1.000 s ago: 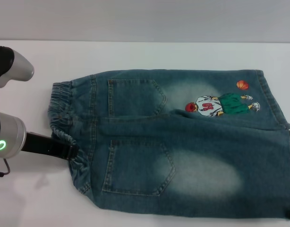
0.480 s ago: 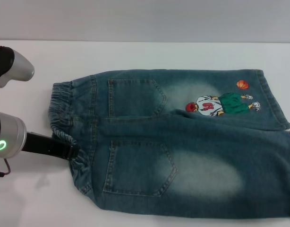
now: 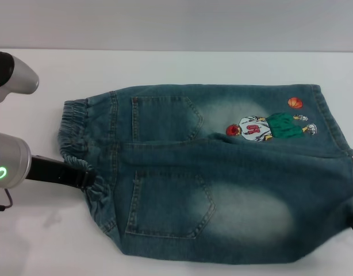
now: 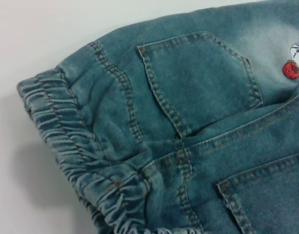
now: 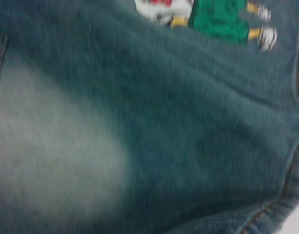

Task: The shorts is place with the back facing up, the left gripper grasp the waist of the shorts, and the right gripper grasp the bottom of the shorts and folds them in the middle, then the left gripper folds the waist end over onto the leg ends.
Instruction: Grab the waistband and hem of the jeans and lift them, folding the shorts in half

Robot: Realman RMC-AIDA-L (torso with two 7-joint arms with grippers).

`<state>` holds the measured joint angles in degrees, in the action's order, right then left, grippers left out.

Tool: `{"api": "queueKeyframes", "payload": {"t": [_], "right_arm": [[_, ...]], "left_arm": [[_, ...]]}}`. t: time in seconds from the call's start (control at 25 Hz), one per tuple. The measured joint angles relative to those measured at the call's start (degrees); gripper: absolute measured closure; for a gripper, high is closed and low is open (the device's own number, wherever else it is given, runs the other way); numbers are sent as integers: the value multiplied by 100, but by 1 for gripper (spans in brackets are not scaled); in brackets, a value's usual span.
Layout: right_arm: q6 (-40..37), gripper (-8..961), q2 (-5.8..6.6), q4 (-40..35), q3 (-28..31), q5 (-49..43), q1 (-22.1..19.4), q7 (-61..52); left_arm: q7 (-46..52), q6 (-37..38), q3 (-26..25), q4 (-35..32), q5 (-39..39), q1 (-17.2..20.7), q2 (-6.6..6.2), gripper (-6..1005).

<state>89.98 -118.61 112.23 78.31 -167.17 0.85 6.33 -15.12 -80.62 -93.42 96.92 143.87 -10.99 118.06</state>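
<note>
The shorts (image 3: 222, 178) lie back-up across the white tabletop (image 3: 165, 66), waistband (image 3: 76, 144) at 9 o'clock, hems at 3 o'clock. The left gripper (image 3: 87, 179) meets the waistband's near corner; its fingers pinch the fabric.
</note>
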Motion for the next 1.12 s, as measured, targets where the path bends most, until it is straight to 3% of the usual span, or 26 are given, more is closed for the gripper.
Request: {"api": "queueKeyframes", "payload": {"t": [0.24,0.52,1.0,1.12], "right_arm": [[-604,896,-12,123,-3,0,-67,64],[-1318,896,0,244,183,0,-242,191],[-2925,897,-22,286,807,0,-535,414],[-3012,897,-22,244,836,0,-539,417]], "left_arm": [[0,157,8,107,-15,75,17,942],[80,854,-3,450,-97,426,4,943],[110,2137,-58,208,-106,717,-3,943],[112,2349,-58,169,-106,735,-3,943]]}}
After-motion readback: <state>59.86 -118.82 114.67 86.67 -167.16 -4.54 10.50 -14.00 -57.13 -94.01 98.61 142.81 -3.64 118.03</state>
